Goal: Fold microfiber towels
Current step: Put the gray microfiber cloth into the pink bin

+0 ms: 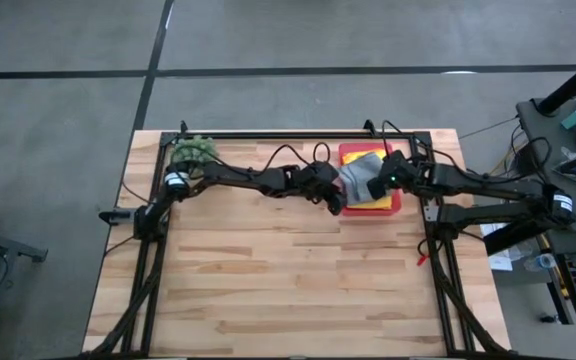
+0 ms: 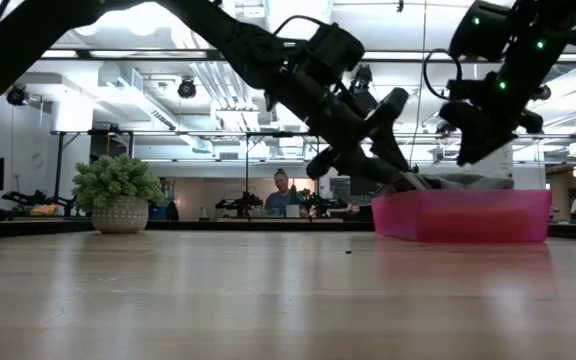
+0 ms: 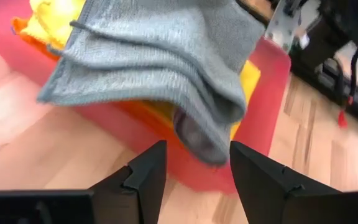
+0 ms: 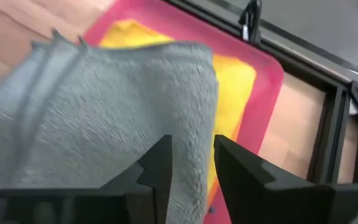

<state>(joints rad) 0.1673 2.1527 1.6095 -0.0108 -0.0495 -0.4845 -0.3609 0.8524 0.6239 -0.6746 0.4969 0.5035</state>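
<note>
A grey towel [image 1: 360,178], folded into several layers, lies on top of a yellow towel [image 1: 380,198] in the pink tray [image 1: 397,206] at the table's far right. One folded end [image 3: 199,138] of the grey towel hangs over the tray's left rim. An orange towel [image 3: 21,26] shows under the yellow one. My left gripper [image 3: 197,167] is open at the tray's left side, its fingers on either side of that hanging end. My right gripper [image 4: 191,155] is open just above the grey towel [image 4: 123,106]. The blue and lime green towels are out of view. My left gripper comes slanting down from the table's left at the grey towel's hanging end; I cannot tell whether its fingers [image 3: 148,171] touch it. My right gripper points down over the grey towel's right fold [image 4: 197,118]; I cannot tell whether it touches the cloth.
A spiky green plant [image 1: 193,150] in a pot stands at the table's far left corner, and also shows in the low view [image 2: 118,192]. A black frame rail [image 1: 298,135] runs along the far edge. Bare wood [image 1: 288,280] fills the near half of the table. A person sits in the room far behind.
</note>
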